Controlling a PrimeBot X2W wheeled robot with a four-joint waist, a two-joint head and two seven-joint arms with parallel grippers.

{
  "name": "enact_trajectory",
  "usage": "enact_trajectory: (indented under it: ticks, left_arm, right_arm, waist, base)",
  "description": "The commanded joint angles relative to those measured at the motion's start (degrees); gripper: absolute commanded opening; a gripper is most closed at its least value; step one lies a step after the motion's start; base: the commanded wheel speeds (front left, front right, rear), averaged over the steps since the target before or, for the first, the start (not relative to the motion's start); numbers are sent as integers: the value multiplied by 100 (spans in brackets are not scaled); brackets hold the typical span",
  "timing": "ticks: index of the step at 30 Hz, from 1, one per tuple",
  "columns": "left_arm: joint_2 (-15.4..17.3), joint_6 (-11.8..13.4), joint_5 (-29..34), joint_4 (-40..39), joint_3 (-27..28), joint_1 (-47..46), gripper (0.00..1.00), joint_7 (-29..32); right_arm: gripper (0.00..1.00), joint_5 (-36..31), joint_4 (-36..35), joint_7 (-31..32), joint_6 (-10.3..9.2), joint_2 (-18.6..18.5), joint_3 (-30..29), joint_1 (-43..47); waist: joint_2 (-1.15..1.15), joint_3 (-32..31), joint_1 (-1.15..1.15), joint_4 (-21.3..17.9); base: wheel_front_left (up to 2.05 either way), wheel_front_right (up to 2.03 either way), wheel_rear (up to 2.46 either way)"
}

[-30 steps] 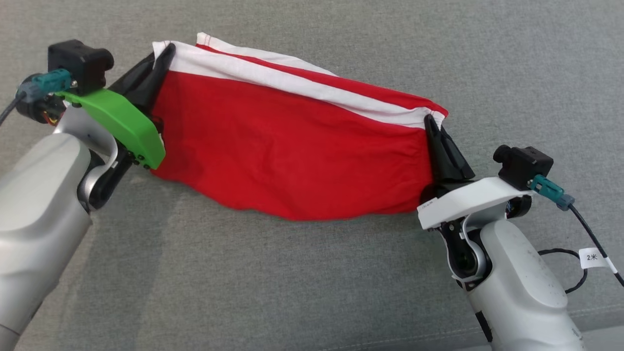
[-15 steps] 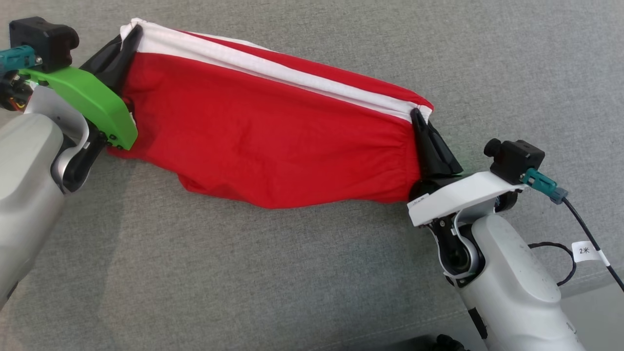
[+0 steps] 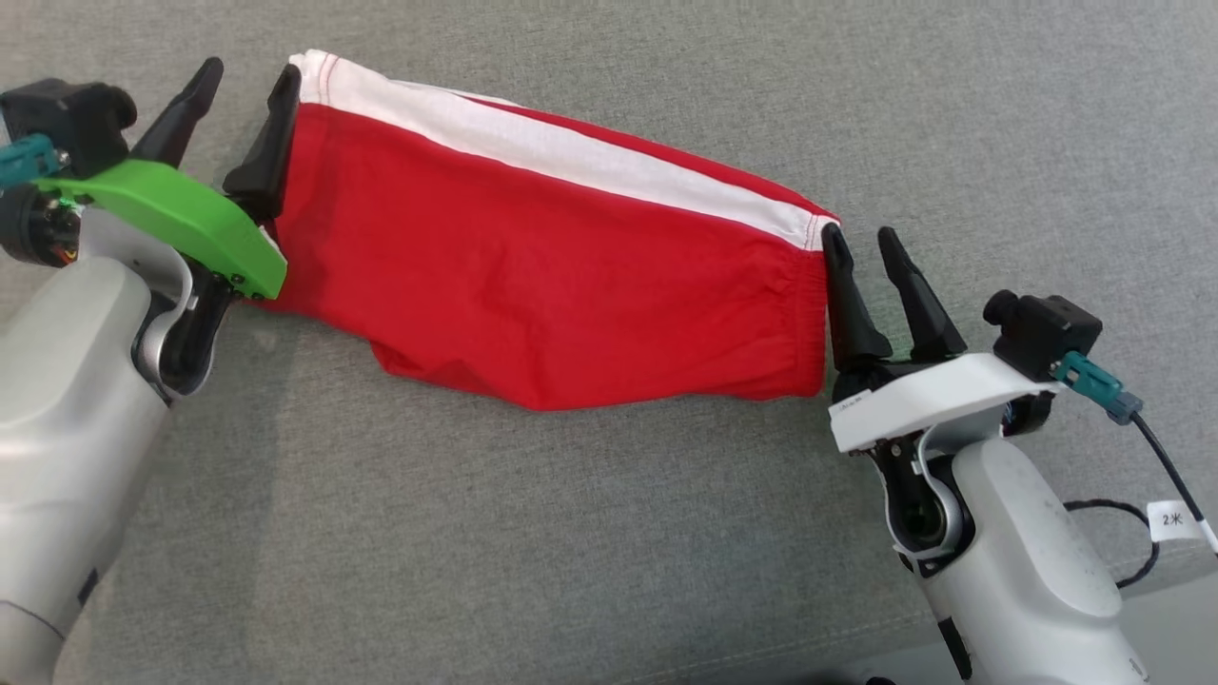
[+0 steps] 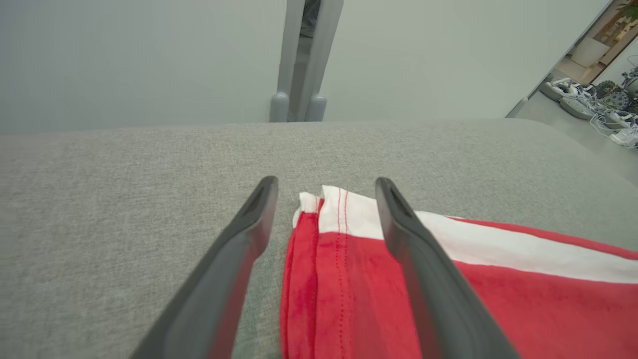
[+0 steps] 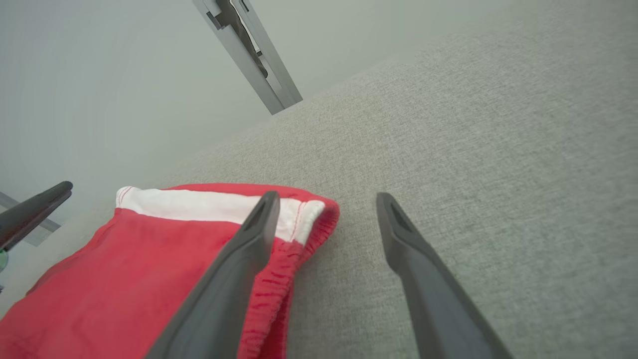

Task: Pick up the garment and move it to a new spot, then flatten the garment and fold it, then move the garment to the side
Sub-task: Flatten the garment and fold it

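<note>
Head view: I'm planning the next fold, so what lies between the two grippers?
The red shorts, white-striped, lie on the grey cushion, spanning from left gripper to right gripper; the head view shows it.

I count one red and white garment (image 3: 561,276) across the middle of the frame. I count two grippers: the left gripper (image 3: 249,68) at the upper left and the right gripper (image 3: 859,233) at the right. Each has two dark fingers (image 3: 271,143). There is one grey fabric surface (image 3: 609,533) and one small white tag (image 3: 1172,519).
</note>
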Motion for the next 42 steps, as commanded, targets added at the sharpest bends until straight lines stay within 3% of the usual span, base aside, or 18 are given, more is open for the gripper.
enact_trajectory:
  ticks: [1,6,10,23,24,25,26,30,34,42]
  left_arm:
    - [-43,14,108,-97,249,303,100,-13]
    - [-208,14,497,-262,948,1045,100,-10]
    - [-379,14,572,-189,1199,1413,100,-9]
    - [-693,14,864,743,1039,1515,100,2]
    - [-720,14,861,820,1012,1533,81,4]
    - [-748,14,857,894,967,1548,13,17]
    - [-742,14,939,912,912,1531,0,23]
    - [-823,13,938,900,1033,1639,0,9]
    - [-897,14,1041,788,1540,1893,0,-5]
    - [-1415,173,1892,369,2641,2933,0,-8]
  right_arm:
    - [100,-41,9,-17,-9,-9,-69,127]
    - [100,-365,6,-18,-9,-12,-373,296]
    - [100,-531,-46,-17,-9,-11,-585,356]
    - [100,-584,-51,-17,-9,-10,-821,520]
    - [100,-577,-47,-17,-9,-11,-831,523]
    - [100,-622,-63,-17,-9,-11,-838,521]
    - [100,-647,-70,-17,-9,-10,-847,528]
    - [100,-718,-47,-17,-9,-10,-934,623]
    - [100,-826,-18,-17,-9,-11,-986,710]
    - [100,-1060,77,-17,-9,-13,-1004,1007]
  waist:
    - [0,-126,0,108]
    - [0,-246,0,138]
    - [0,-249,0,116]
    - [0,-286,0,-28]
    - [0,-296,0,-33]
    - [0,-312,0,-34]
    - [0,-329,0,-28]
    - [0,-481,0,61]
    - [0,-726,0,222]
    - [0,-1298,0,675]
  base:
    - [0,0,0]
    - [0,0,0]
    - [0,0,0]
    - [0,0,0]
    - [0,0,0]
    - [0,0,0]
    - [0,0,0]
    - [0,0,0]
    - [0,0,0]
    - [0,0,0]
